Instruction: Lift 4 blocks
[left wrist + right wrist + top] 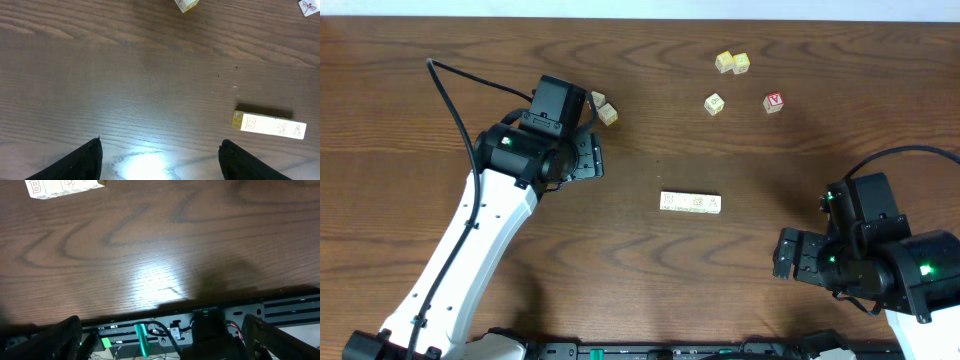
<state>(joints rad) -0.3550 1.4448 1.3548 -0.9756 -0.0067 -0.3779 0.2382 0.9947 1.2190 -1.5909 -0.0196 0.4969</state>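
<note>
Blocks (690,202) lay in 1 touching row near the middle of the brown wooden surface (650,270), white faces up with small printed marks. A letter B showed at one end of the row in both wrist views. The left hand (586,158) was to the row's left, well apart from it, its 2 fingers (75,162) spread wide with nothing between them. The right hand (792,254) was to the row's lower right, also spread wide and empty, touching no block. 3 pale yellow cubes (724,62) and a red-lettered cube (774,102) rested at the far side, and 2 more cubes (608,115) sat beside the left arm.
</note>
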